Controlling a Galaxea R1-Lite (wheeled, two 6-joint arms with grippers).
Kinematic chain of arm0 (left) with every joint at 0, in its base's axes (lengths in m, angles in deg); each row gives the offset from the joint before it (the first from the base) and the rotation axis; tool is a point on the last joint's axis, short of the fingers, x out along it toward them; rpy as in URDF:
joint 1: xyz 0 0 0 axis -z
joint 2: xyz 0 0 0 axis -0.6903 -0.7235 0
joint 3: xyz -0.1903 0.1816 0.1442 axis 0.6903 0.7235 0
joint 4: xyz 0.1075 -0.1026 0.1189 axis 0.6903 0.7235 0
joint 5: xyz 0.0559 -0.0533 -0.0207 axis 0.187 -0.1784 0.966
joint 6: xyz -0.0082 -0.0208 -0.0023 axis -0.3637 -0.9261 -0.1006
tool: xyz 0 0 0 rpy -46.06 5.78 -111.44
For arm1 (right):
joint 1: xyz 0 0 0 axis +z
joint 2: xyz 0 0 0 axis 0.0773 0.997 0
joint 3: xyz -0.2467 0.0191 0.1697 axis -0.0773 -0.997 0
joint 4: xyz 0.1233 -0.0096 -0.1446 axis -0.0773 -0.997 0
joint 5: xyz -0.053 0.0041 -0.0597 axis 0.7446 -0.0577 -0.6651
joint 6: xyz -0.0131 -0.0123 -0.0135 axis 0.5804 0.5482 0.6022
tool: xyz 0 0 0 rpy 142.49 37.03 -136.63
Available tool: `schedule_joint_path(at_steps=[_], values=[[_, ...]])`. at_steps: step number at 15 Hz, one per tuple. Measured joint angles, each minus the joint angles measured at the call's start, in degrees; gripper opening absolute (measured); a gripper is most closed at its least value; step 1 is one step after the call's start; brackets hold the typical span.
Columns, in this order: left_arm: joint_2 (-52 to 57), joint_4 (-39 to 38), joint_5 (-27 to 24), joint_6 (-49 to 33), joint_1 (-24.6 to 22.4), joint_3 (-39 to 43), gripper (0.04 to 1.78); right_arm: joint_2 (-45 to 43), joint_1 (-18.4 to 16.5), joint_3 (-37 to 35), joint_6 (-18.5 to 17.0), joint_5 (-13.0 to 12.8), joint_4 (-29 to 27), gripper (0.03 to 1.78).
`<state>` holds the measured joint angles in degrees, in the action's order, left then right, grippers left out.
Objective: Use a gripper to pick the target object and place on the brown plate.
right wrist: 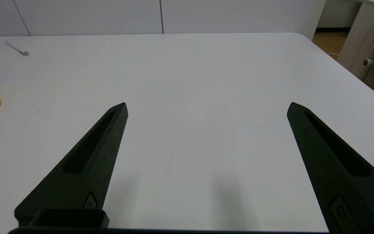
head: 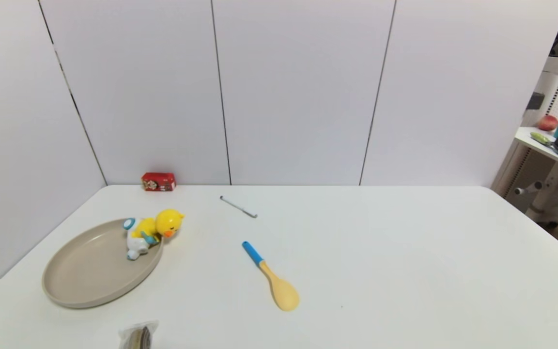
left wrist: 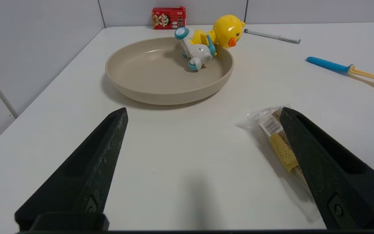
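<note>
The yellow duck toy (head: 155,231) lies tipped on its side across the far right rim of the brown plate (head: 85,271); its white base is inside the plate and its head hangs over the rim. It also shows in the left wrist view (left wrist: 213,39), on the plate (left wrist: 148,70). My left gripper (left wrist: 203,112) is open and empty, well above the table, short of the plate. My right gripper (right wrist: 206,105) is open and empty over bare table. Neither gripper shows in the head view.
A yellow spoon with a blue handle (head: 271,276) lies mid-table. A pen (head: 238,207) and a red box (head: 158,182) lie farther back. A wrapped snack (left wrist: 279,139) lies beside my left gripper's finger. Walls close the back and left sides.
</note>
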<state>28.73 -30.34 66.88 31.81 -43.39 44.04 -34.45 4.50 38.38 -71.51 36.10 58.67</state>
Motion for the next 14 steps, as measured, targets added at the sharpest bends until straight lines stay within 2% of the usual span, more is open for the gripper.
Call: schedule_joint_path(at_steps=[14], values=[[0.0, 0.0, -0.1, 0.0, 0.0, 0.0, 1.69, 0.0, 0.0, 0.0, 0.0, 0.0, -0.1, 1.69]])
